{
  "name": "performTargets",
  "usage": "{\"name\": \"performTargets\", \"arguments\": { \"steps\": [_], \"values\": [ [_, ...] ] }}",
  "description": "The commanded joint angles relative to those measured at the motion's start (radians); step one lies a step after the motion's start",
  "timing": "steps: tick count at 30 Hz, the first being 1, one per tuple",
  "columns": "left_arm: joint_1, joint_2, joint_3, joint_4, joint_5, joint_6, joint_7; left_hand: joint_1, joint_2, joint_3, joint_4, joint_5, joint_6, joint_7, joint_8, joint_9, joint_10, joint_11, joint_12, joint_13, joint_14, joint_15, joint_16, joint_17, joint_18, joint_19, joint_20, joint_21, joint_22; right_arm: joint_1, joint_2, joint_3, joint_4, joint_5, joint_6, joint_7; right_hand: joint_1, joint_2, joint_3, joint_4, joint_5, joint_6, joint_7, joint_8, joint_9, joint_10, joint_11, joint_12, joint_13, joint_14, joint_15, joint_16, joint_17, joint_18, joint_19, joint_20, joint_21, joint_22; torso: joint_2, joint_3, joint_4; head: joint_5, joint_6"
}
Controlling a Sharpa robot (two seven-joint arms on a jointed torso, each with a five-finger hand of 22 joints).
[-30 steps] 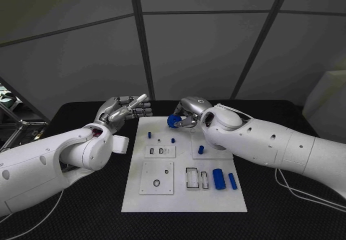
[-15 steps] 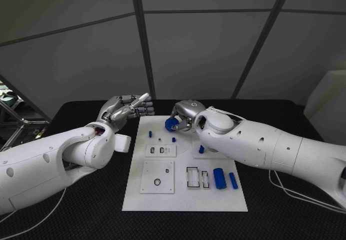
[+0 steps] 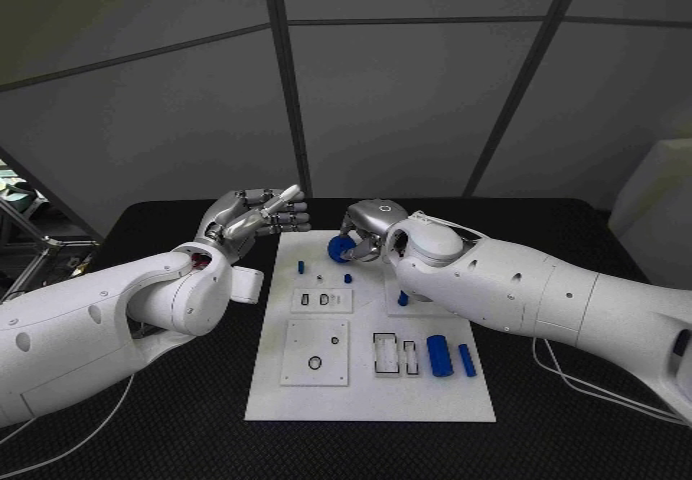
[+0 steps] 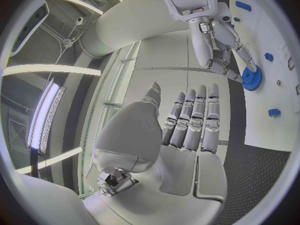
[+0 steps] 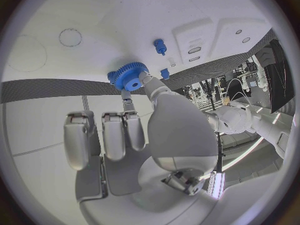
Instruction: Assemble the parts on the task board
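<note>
Since a second ago the right hand (image 3: 364, 235) has carried the blue gear (image 3: 342, 250) leftward along the task board (image 3: 368, 400)'s far end. Its fingers pinch the gear, flat face boardward beneath them. The left hand (image 3: 260, 215) hovers empty, fingers straight.

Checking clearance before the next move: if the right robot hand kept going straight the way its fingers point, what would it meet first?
Most likely the task board itself: the right robot hand holds the blue gear just above the board's far end. Depth is unclear, so contact distance can't be judged.

No legible text, labels or numbers.
</note>
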Motion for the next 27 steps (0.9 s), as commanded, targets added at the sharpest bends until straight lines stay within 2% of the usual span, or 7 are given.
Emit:
{"name": "performTargets", "arguments": {
  "steps": [1,4,8,15,19,22,27],
  "values": [
    [0.002,0.001,0.001,0.001,-0.004,0.011,0.003,0.001,0.01,-0.002,-0.006,0.006,0.006,0.005,-0.004,-0.001,0.007,0.0,-0.004,-0.001,-0.005,0.003,-0.004,-0.001,0.033,0.007,0.001,0.0,-0.001,0.0,0.003,-0.002,-0.007,-0.01,0.035,0.011,-0.025,-0.005,-0.01,0.003,-0.01,-0.004,-0.008,-0.008,-0.001,0.054,-0.002,-0.007,0.154,0.069,-0.001,-0.002,0.095,-0.015,0.105,-0.003,0.006,0.263,0.0,0.0,0.0003,0.0,-0.001],
    [0.002,0.001,0.001,0.0,-0.004,0.011,0.003,0.001,0.01,-0.002,-0.006,0.006,0.006,0.005,-0.004,-0.001,0.007,0.0,-0.004,-0.001,-0.005,0.003,-0.004,-0.001,0.033,0.007,0.001,0.0,-0.001,0.0,0.005,-0.002,-0.01,-0.01,0.042,0.013,-0.044,-0.02,-0.022,0.011,-0.026,-0.02,-0.006,-0.009,-0.005,0.052,0.0,-0.01,0.151,0.069,0.002,-0.003,0.094,-0.015,0.105,0.0,0.006,0.263,0.0,-0.0001,0.0001,0.0,-0.001],
    [0.002,0.0,0.001,0.0,-0.004,0.011,0.002,0.001,0.01,-0.002,-0.006,0.006,0.006,0.005,-0.004,-0.001,0.007,0.0,-0.004,-0.001,-0.005,0.003,-0.004,-0.001,0.033,0.007,0.001,0.0,-0.001,0.0,0.006,-0.002,-0.014,-0.008,0.049,0.012,-0.073,-0.028,-0.039,0.037,-0.085,-0.039,-0.004,-0.008,-0.012,0.05,0.003,-0.015,0.147,0.068,0.004,-0.004,0.091,-0.015,0.105,0.003,0.006,0.263,0.0,0.0002,-0.0006,0.0,-0.003],
    [0.002,0.0,0.001,0.0,-0.004,0.011,0.0,0.001,0.01,-0.002,-0.006,0.006,0.006,0.005,-0.004,-0.001,0.007,0.0,-0.004,-0.001,-0.005,0.003,-0.004,-0.001,0.033,0.007,0.001,0.0,-0.001,0.0,0.008,-0.002,-0.019,-0.005,0.051,0.008,-0.094,-0.037,-0.057,0.074,-0.098,-0.068,0.001,-0.009,-0.021,0.046,0.007,-0.023,0.14,0.067,0.008,-0.006,0.088,-0.015,0.105,0.006,0.006,0.263,0.0,0.0001,0.0002,-0.002,-0.003],
    [0.002,0.0,0.001,0.0,-0.004,0.011,-0.001,0.001,0.01,-0.002,-0.007,0.006,0.006,0.005,-0.004,-0.001,0.007,0.0,-0.005,-0.001,-0.005,0.003,-0.004,-0.001,0.033,0.007,0.001,0.0,-0.001,0.0,0.009,-0.002,-0.022,0.002,0.061,0.009,-0.108,-0.042,-0.068,0.112,-0.099,-0.094,0.006,-0.008,-0.028,0.044,0.012,-0.027,0.138,0.067,0.012,-0.008,0.085,-0.015,0.105,0.01,0.006,0.263,0.0,0.0,0.0008,-0.003,-0.004],
    [0.002,0.0,0.001,0.0,-0.004,0.011,-0.001,0.001,0.01,-0.003,-0.008,0.006,0.006,0.005,-0.005,-0.002,0.007,0.0,-0.006,-0.001,-0.006,0.003,-0.006,-0.001,0.033,0.007,0.001,0.0,-0.002,0.0,0.01,-0.002,-0.023,0.018,0.082,0.013,-0.134,-0.045,-0.08,0.174,-0.097,-0.103,0.006,-0.006,-0.028,0.044,0.012,-0.027,0.139,0.067,0.013,-0.007,0.087,-0.015,0.105,0.011,0.006,0.263,0.0,0.0,0.0008,-0.003,-0.004],
    [0.002,0.0,0.001,0.0,-0.004,0.011,-0.002,0.001,0.01,-0.003,-0.008,0.006,0.006,0.005,-0.005,-0.002,0.007,0.0,-0.006,-0.001,-0.006,0.003,-0.006,-0.001,0.033,0.007,0.001,0.0,-0.002,0.0,0.01,-0.002,-0.026,0.042,0.126,0.016,-0.18,-0.061,-0.093,0.306,-0.092,-0.108,0.007,-0.005,-0.027,0.046,0.014,-0.023,0.143,0.069,0.014,-0.004,0.094,-0.015,0.105,0.012,0.006,0.263,0.0,0.0001,0.0002,-0.002,-0.005]
  ]
}}
